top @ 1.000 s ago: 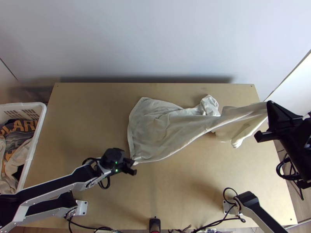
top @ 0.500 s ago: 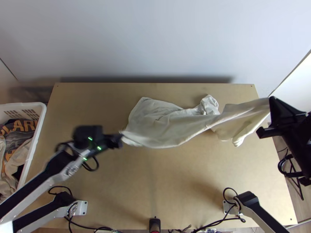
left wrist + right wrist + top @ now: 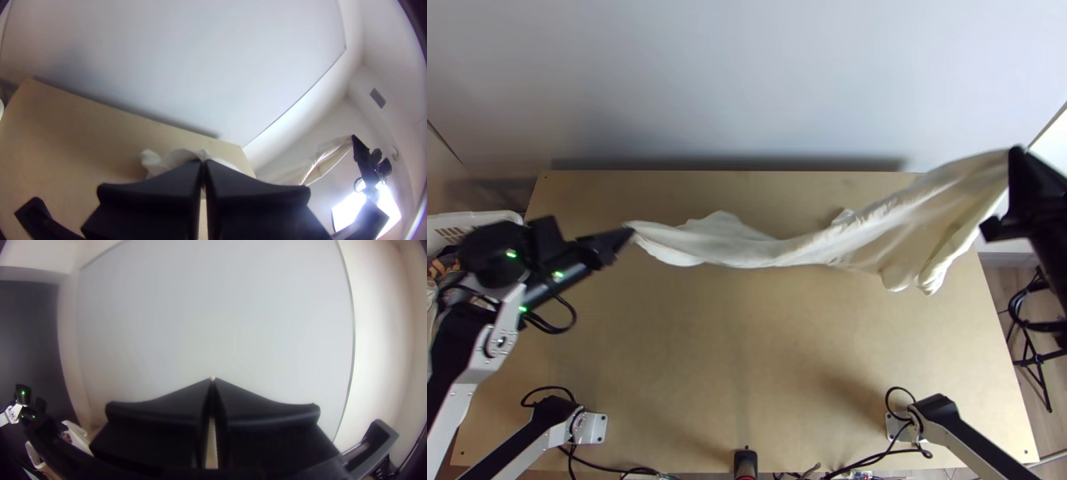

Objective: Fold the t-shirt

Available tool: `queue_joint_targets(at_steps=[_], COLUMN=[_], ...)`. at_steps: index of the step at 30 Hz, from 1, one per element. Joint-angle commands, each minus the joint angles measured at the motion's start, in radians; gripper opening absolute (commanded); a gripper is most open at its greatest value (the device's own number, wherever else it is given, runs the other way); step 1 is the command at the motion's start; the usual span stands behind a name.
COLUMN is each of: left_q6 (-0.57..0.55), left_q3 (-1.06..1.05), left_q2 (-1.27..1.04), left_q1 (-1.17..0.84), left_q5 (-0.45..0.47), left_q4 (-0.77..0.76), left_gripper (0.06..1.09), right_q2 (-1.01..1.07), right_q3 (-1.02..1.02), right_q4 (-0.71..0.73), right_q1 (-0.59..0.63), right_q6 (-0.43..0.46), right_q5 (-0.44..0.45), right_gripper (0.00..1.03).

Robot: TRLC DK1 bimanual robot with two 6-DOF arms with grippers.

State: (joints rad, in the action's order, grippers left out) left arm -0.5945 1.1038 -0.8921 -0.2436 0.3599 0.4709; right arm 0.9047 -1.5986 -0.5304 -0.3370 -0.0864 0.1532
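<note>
Taking the light wooden table (image 3: 747,368) as a clock face, with twelve at its far edge, the cream-white t-shirt of thin, soft cloth (image 3: 763,252) runs in a long, bunched band from ten o'clock past twelve to two o'clock. The left gripper, with wide flat black fingers (image 3: 629,232), is at ten o'clock, clenched on one end of the t-shirt, which is gathered narrow at its fingertips. The right gripper, also with wide flat black fingers (image 3: 1017,152), is out at two o'clock, beyond the table's side edge, grasping the other end; in the left wrist view that end is raised high above the tabletop. The t-shirt sags between the two grippers, and near the right one it widens into a draped panel with loose folds hanging towards three o'clock. Between nine and ten o'clock, beside the table, stands a white plastic basket with a slotted wall (image 3: 483,216), partly behind the left arm. At twelve, a smooth pale wall (image 3: 747,80) rises behind the table.
</note>
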Motion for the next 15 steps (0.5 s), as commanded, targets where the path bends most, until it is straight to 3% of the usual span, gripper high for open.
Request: queue_joint_targets(at_steps=[1,7,15], left_q6=[-0.057,-0.206,-0.235], left_q3=[0.169,0.265,0.436], left_q2=[-0.033,-0.070,-0.070], left_q1=[0.167,0.337,0.400], left_q5=[0.074,0.077,0.077], left_q4=[0.025,-0.035,-0.012], left_gripper=[0.09,0.09,0.09], right_q2=[0.123,0.221,0.253], right_q3=[-0.166,-0.336,-0.463], right_q4=[0.041,0.058,0.069], right_q1=[0.001,0.009,0.018], right_q6=[-0.046,-0.044,-0.055], right_q5=[0.034,0.094,0.105], right_gripper=[0.03,0.03,0.03])
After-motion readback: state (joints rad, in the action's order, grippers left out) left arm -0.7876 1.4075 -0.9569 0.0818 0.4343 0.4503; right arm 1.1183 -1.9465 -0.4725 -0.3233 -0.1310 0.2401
